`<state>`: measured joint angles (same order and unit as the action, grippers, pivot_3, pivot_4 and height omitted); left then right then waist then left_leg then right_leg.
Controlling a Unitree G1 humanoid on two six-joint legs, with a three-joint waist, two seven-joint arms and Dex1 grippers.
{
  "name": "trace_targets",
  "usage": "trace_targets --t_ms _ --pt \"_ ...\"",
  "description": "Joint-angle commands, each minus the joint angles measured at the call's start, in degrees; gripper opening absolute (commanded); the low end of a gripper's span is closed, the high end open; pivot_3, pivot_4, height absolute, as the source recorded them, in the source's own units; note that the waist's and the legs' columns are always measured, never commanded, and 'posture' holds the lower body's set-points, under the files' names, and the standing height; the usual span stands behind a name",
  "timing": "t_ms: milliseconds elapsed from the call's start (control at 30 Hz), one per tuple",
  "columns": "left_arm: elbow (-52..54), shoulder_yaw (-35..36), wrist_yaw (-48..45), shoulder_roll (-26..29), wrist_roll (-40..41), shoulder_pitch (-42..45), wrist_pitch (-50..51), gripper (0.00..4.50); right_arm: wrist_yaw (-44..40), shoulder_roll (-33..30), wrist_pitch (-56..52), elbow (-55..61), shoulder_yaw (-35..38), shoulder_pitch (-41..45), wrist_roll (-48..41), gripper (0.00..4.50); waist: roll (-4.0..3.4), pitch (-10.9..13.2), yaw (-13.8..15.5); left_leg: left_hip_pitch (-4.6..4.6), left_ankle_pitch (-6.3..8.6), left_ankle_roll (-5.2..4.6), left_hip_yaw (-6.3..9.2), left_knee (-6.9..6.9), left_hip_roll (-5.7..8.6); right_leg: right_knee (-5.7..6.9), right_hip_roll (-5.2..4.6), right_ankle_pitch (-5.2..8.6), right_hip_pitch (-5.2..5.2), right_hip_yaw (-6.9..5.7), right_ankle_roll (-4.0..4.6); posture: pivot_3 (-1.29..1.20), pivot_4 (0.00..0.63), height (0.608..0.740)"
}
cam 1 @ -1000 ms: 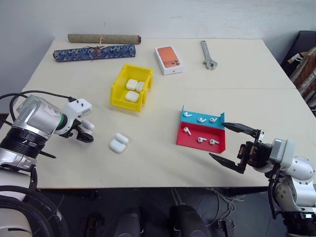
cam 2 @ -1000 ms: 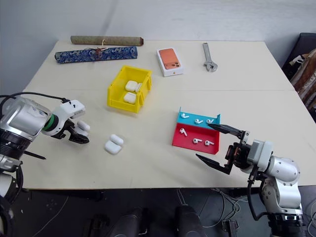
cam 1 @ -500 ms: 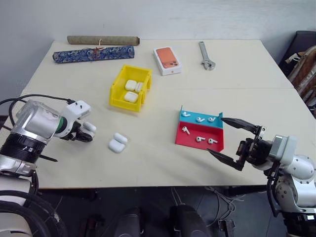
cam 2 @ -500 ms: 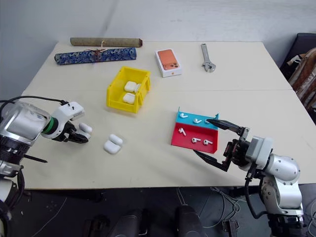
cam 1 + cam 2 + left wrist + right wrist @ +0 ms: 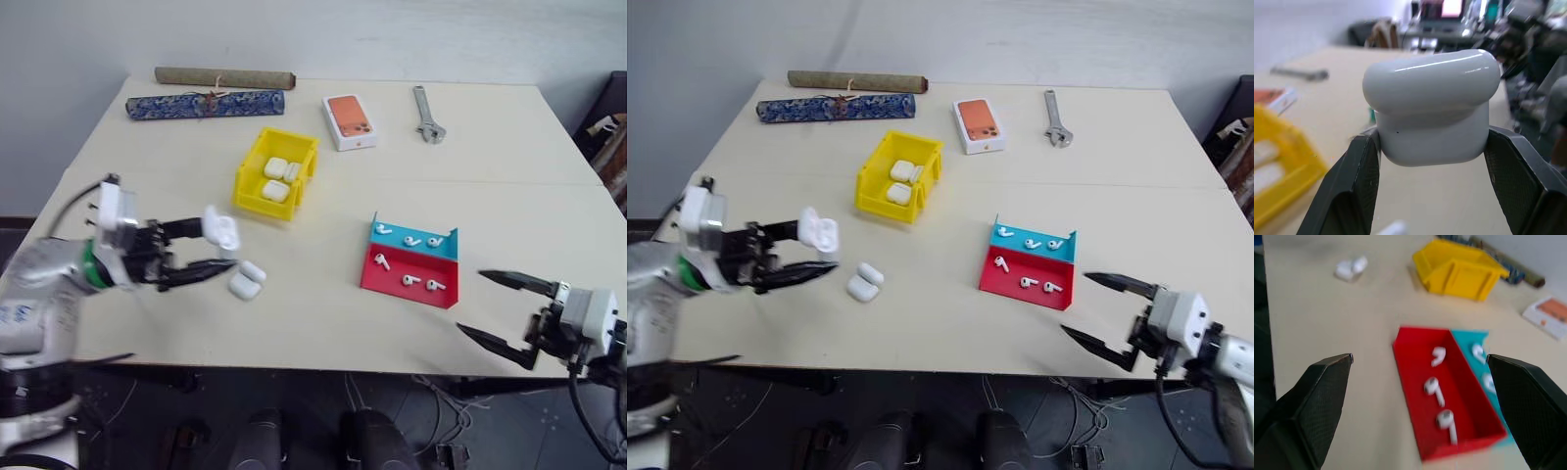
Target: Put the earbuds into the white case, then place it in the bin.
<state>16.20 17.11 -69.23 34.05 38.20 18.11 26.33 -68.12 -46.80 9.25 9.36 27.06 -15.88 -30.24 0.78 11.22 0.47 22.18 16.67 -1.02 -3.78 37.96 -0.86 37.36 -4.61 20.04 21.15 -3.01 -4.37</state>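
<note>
My left gripper is shut on a white case and holds it in the air over the table's left front, its fingers level and pointing right. In the left wrist view the open case sits clamped between both black fingers. A second white case lies on the table just beyond the fingertips. The yellow bin stands farther back with several white cases inside. Earbuds lie in the red and blue tray. My right gripper is open and holds nothing, at the right front edge near the tray.
At the back of the table lie an orange phone box, a wrench, a blue patterned roll and a brown roll. Bare tabletop stretches between the bin and the tray.
My left gripper has shut on the white case, lifted it and swung right. My right gripper has drawn back to the right front edge, still open. The camera view has shifted.
</note>
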Motion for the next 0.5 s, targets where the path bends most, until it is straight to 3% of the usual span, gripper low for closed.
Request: trace_targets --t_ms 33,100,300,400,500 --pt "8.3 -5.0 4.7 -7.5 3.0 -2.6 -4.0 2.77 3.4 -1.5 0.1 -2.4 8.0 -5.6 5.7 4.5 0.01 0.0 0.0 -0.09 0.01 -0.01 0.0 -0.01 0.0 -0.04 0.02 0.0 -0.11 0.01 0.0 0.0 0.15 0.74" --pt "9.3 -9.3 5.0 -11.2 0.9 -4.6 -7.2 2.77 6.5 -2.5 -0.9 -3.8 9.7 -8.2 10.5 4.5 0.0 0.0 0.0 -0.19 0.03 -0.01 -0.01 -0.03 0.0 -0.19 0.06 0.0 -0.28 0.02 0.0 0.0 0.15 0.74" --pt "5.4 -18.2 9.3 -18.7 -6.2 -4.7 -15.4 2.77 2.7 -5.2 -1.2 -1.1 8.7 -8.0 8.5 4.5 -0.13 -0.1 -0.9 -0.89 0.07 -0.16 -0.24 -0.53 -0.01 -0.51 0.18 0.02 -0.79 0.22 0.03 0.0 0.15 0.74" --pt "3.4 -19.8 7.5 -18.8 -6.6 -4.6 -18.2 2.77 3.6 -9.2 -8.4 3.1 6.5 -3.4 6.9 4.5 -0.24 -0.1 -1.4 -1.0 0.04 -0.16 -0.33 -0.65 -0.01 -0.51 0.2 0.02 -0.78 0.3 0.04 0.0 0.15 0.74" --pt "-0.8 -21.1 4.7 -16.8 -9.8 -4.7 -22.9 2.77 4.7 -17.4 -23.2 9.7 -0.2 5.2 3.8 4.5 -0.28 -0.2 -1.7 -1.0 -0.03 -0.05 -0.3 -0.65 -0.02 -0.45 0.18 0.02 -0.74 0.28 0.03 0.0 0.15 0.74"
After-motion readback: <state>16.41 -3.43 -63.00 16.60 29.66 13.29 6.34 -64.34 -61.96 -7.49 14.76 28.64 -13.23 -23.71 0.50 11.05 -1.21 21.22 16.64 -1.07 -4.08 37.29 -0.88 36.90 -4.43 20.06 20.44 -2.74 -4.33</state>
